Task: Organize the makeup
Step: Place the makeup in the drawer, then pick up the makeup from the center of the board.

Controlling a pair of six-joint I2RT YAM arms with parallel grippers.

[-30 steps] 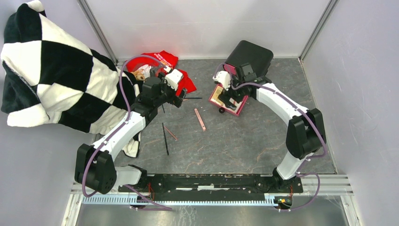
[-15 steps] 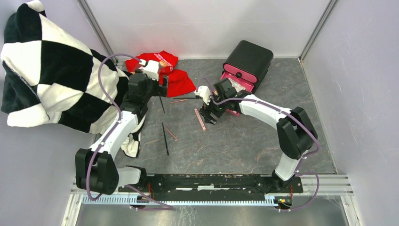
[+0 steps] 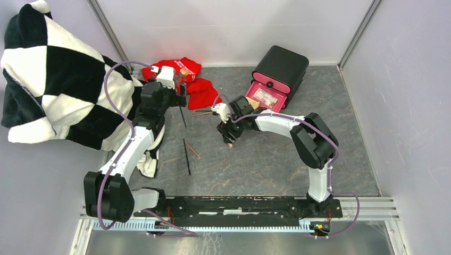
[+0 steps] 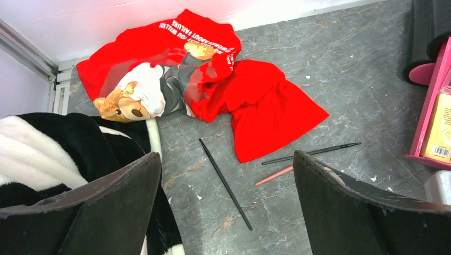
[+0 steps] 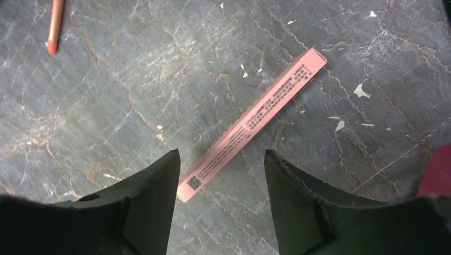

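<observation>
Since a second ago the right pincer (image 3: 228,136) has swung away from the black box (image 3: 282,65) in the far-right corner and now hangs over the pink stick (image 5: 252,122) near the middle of the desk (image 3: 266,164). Its jaws are spread, one finger on either side of the stick's lower end, and nothing is gripped. Whether the fingers touch the desk I cannot tell. The stick lies flat and slanted on the grey marbled surface, printed side up.

Meanwhile the left pincer (image 3: 182,96) has drawn back toward the far-left corner. It is released too, holding nothing, and hovers above a black pencil (image 4: 226,185) that lies flat on the desk. Just beyond that pencil the red cloth (image 4: 266,106) is spread against the far edge. A second black pencil (image 4: 314,153) and a coral pencil (image 4: 274,175) lie side by side just off the cloth's near corner. The chequered blanket (image 4: 53,154) covers the left edge.

Nearer the front edge, left of centre, a long black pencil (image 3: 187,157) lies with a brown pencil (image 3: 193,151) just beside it. The pink drawer (image 3: 254,104) stands pulled out of the black box, with a small packet (image 3: 264,97) lying inside it.
</observation>
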